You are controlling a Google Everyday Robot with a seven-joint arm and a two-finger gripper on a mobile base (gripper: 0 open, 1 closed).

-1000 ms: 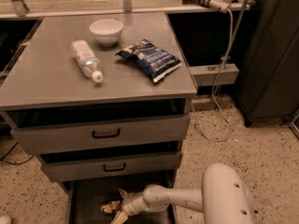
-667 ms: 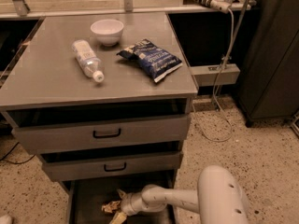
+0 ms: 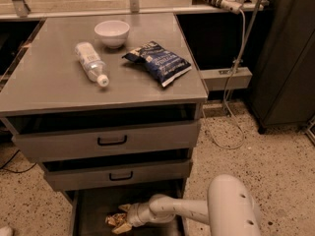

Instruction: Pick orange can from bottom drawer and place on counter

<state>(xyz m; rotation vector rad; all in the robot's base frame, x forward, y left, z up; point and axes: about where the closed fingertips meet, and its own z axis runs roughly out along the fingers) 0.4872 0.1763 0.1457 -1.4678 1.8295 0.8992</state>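
Three things, bowl (image 3: 112, 32), bottle (image 3: 91, 63) and chip bag (image 3: 157, 62), sit on the tabletop (image 3: 49, 82). Inside the bottom drawer (image 3: 93, 205), the gripper (image 3: 123, 218) has its fingers (image 3: 125, 208) spread, unclenched, around the orange can (image 3: 113, 220).

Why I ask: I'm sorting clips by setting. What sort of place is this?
Probably a lab or workshop: gray metal drawer cabinet, speckled floor, loose cable. The gripper is down in the bottom drawer by the orange can.

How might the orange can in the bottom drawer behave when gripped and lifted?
The orange can, at the gripper in the bottom drawer, looks creased, so probably thin and easily crushed. Being small, it is likely light. Its shiny skin may slip.
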